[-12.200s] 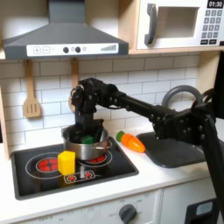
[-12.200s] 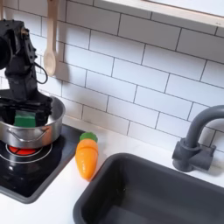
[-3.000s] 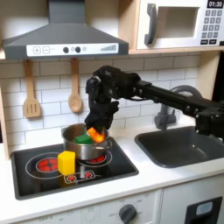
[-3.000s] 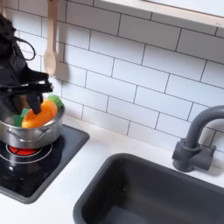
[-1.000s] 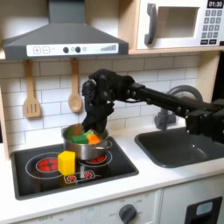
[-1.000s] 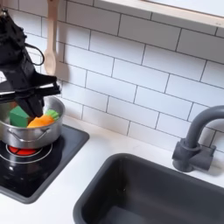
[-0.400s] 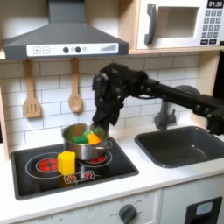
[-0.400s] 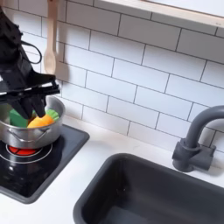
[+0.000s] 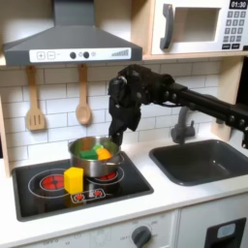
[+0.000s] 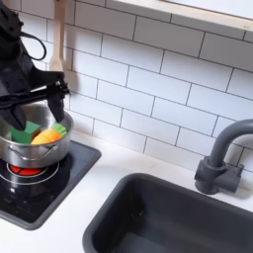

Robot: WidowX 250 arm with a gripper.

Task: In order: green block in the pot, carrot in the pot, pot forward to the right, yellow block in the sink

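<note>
The pot (image 9: 93, 158) (image 10: 33, 148) sits on the stovetop's (image 9: 77, 186) back right burner, holding the green block (image 9: 88, 152) (image 10: 20, 131) and the carrot (image 9: 103, 152) (image 10: 42, 137). The gripper (image 9: 118, 135) (image 10: 22, 99) hangs above its rim, fingers released and grasping nothing. The yellow block (image 9: 74, 179) stands before the pot. The sink (image 9: 201, 161) (image 10: 188, 217) lies at the tabletop's right end in the first exterior view.

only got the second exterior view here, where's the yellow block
Observer: In the first exterior view the yellow block stands on the stovetop, in front of the pot, toward the first exterior view's left.
Operator: where does the arm come in from
Observer: From the first exterior view's right, passing high above the sink.
Operator: and its tip
Observer: In the first exterior view the end effector hangs over the pot's right rim.
</note>
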